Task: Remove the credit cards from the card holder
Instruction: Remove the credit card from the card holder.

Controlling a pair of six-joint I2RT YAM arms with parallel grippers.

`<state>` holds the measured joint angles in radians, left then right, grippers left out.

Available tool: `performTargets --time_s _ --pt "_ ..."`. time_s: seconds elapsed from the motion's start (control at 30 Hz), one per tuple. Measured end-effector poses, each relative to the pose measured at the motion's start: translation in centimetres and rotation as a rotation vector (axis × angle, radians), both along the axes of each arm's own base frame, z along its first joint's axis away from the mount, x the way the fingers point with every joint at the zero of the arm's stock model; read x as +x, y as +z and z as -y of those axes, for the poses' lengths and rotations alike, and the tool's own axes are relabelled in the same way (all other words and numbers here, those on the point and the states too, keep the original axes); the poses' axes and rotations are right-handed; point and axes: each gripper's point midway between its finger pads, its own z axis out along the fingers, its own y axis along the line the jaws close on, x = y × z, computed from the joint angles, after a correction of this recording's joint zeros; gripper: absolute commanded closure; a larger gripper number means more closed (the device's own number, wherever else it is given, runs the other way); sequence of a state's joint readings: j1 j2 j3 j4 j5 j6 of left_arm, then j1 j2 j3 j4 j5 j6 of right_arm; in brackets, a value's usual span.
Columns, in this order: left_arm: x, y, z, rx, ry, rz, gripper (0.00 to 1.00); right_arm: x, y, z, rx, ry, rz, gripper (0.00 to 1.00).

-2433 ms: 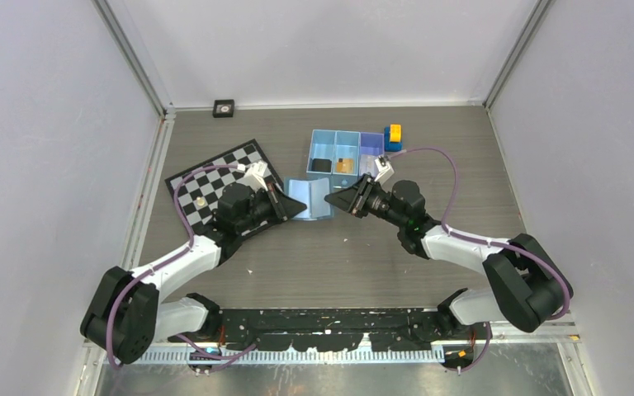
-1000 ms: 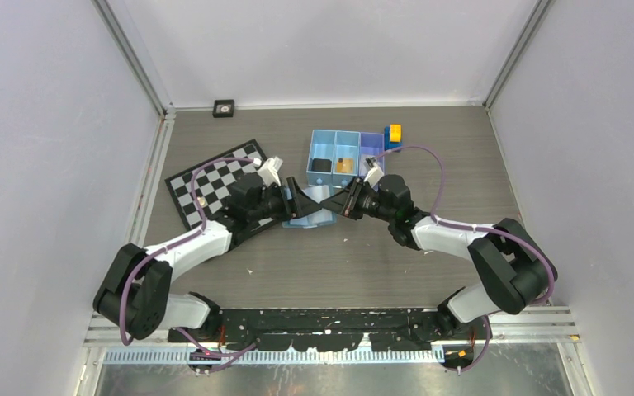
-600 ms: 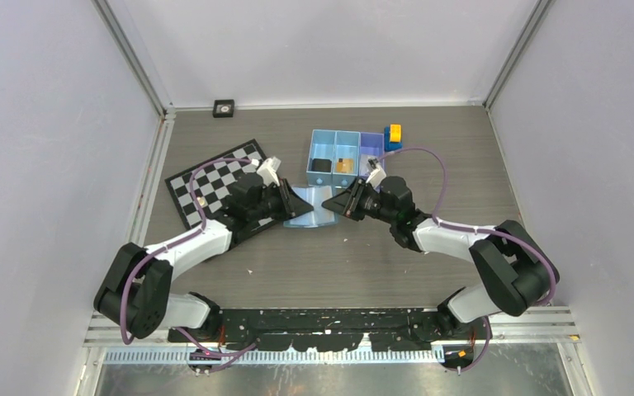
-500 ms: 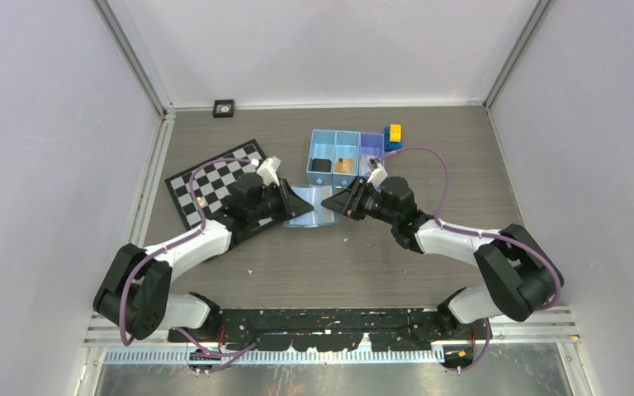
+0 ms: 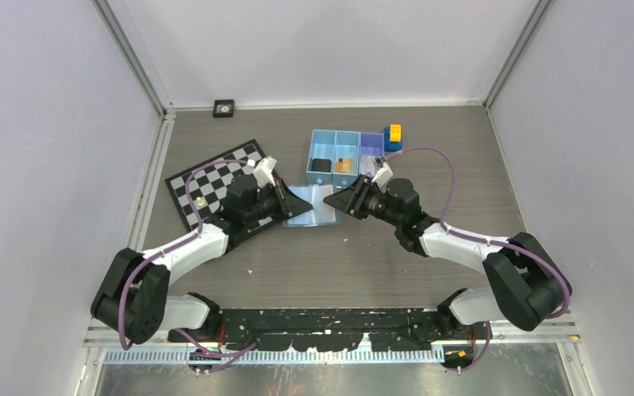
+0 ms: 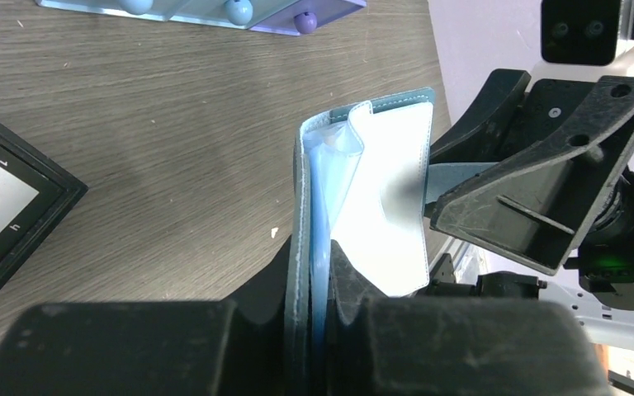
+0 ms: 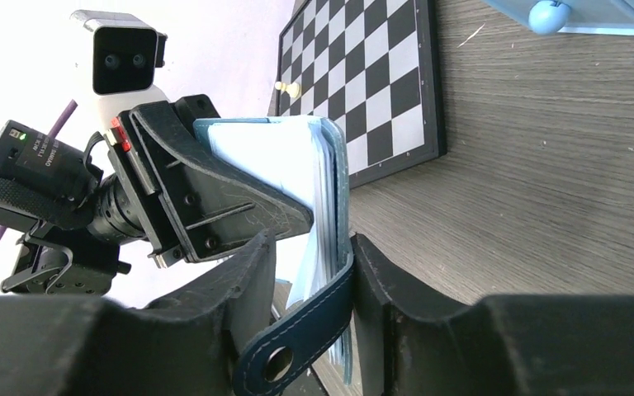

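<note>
The left gripper (image 6: 309,285) has newly clamped onto the open card holder (image 6: 380,190), just in front of the blue tray (image 5: 311,153). The right gripper (image 7: 314,247) has spread its jaws apart around the holder's other edge. The tray holds a black piece (image 5: 320,165) and a tan-brown piece (image 5: 343,165).

Overhead, the top camera looks steeply down from above and behind the arm bases, taking in the whole table (image 5: 355,256) up to the back wall. The left wrist camera sits low and very close, facing across the card holder (image 6: 371,148) toward the right wrist camera (image 6: 590,29). The right wrist camera, equally near, faces back the opposite way, toward the chessboard (image 7: 371,74) and the left wrist camera (image 7: 128,49). All three views share the card holder.
</note>
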<state>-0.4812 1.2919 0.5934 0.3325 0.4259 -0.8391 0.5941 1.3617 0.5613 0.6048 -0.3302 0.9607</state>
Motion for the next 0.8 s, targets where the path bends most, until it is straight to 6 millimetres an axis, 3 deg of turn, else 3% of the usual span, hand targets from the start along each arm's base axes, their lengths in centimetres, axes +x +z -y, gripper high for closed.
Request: performTargets --time_s 0.13,0.2,0.37,0.47,0.8 --pt "0.1 0.1 -0.1 -0.021 0.003 -0.005 1.0 0.0 -0.1 0.1 0.004 -0.003 -0.002 0.77" --pt "0.1 0.3 -0.2 -0.037 0.001 -0.004 1.0 0.0 0.0 0.1 0.009 -0.005 -0.002 0.78" --pt "0.0 0.6 -0.2 -0.069 -0.004 0.002 1.0 0.1 0.2 0.2 0.02 -0.009 -0.003 0.54" --pt "0.0 0.7 -0.3 -0.074 -0.001 0.003 1.0 0.2 0.3 0.2 0.024 -0.012 0.003 0.49" --pt "0.3 0.9 -2.0 -0.091 0.059 0.003 1.0 0.2 0.4 0.5 0.033 -0.017 0.006 0.72"
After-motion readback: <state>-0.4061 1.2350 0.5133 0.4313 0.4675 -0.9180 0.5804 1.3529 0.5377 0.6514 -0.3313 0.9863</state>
